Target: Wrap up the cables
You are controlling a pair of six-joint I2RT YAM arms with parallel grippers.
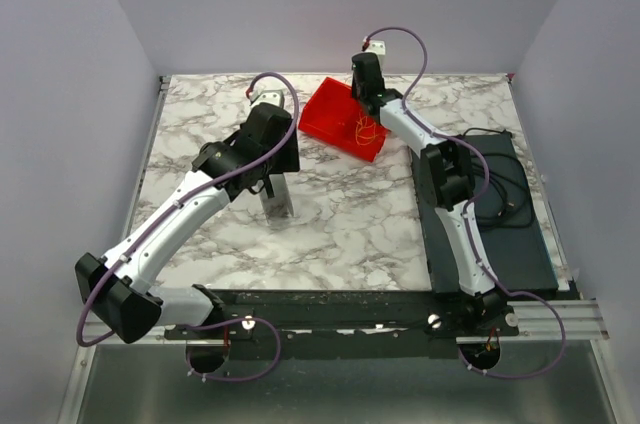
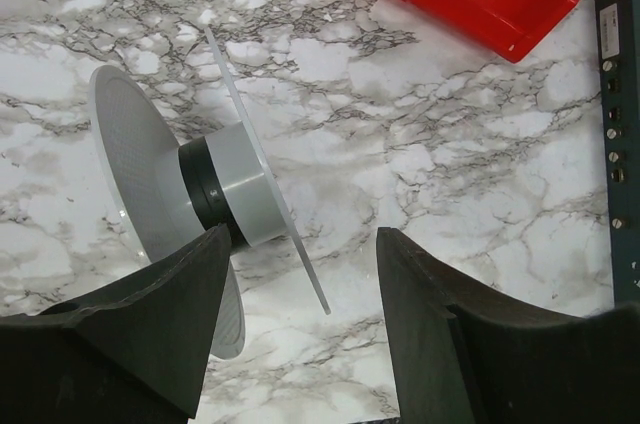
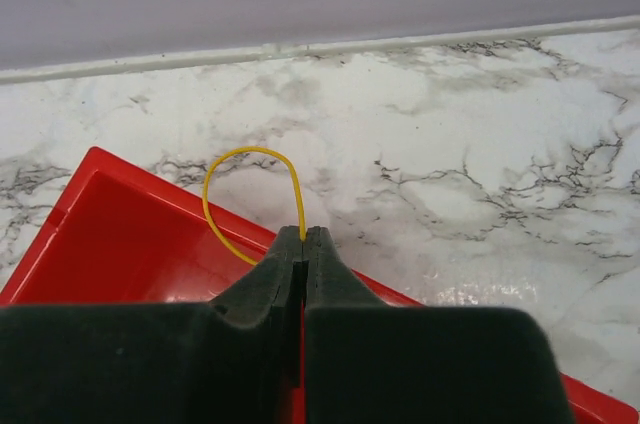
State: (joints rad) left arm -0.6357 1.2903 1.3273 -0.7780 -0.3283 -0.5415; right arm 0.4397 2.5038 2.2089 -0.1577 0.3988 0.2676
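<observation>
The cables are thin yellow wires (image 1: 365,129) lying in a red tray (image 1: 330,109) at the back of the table. My right gripper (image 3: 304,236) is shut on one yellow wire, which loops (image 3: 215,206) out from the fingertips above the tray's far rim (image 3: 120,244). In the top view the right gripper (image 1: 362,92) sits over the tray. My left gripper (image 2: 305,329) is open and empty, just behind a spool (image 2: 225,184) with a grey hub and clear flanges. The spool (image 1: 278,200) stands mid-table below the left gripper (image 1: 272,174).
A flat black box (image 1: 500,234) with a thicker black cord (image 1: 505,199) lies along the right side. The box's side with connectors (image 2: 622,124) shows at the right edge of the left wrist view. White walls enclose the marble table.
</observation>
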